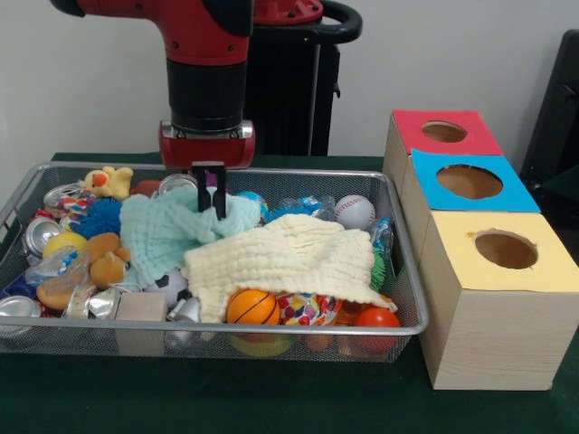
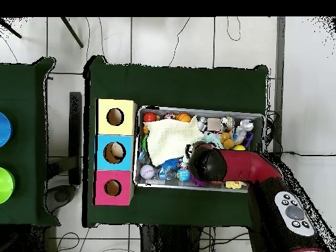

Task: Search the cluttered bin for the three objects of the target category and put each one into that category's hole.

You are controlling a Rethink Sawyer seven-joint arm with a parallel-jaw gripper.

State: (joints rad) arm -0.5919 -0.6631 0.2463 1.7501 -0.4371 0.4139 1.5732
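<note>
The silver wire-mesh bin (image 1: 398, 330) is full of clutter; it also shows in the overhead view (image 2: 197, 109). My gripper (image 1: 209, 194) hangs over the bin's far middle. Its fingers (image 1: 220, 201) pinch a bunch of a mint green cloth (image 1: 172, 231). The yellow duck (image 1: 109, 181) sits at the bin's far left corner. The tan-orange teddy bear (image 1: 107, 259) lies at the left, and shows in the overhead view (image 2: 228, 139). The striped toy is hidden. The red-topped box's hole (image 1: 444, 132) is farthest back on the right (image 2: 113, 188). In the overhead view the arm (image 2: 230, 165) covers the gripper.
A pale yellow cloth (image 1: 289, 258) covers the bin's middle. An orange basketball (image 1: 252, 307), a baseball (image 1: 355, 212), a blue spiky ball (image 1: 98, 217) and several cans (image 1: 41, 233) lie around it. Blue-topped (image 1: 469, 182) and yellow-topped (image 1: 506, 250) boxes stand in front of the red one.
</note>
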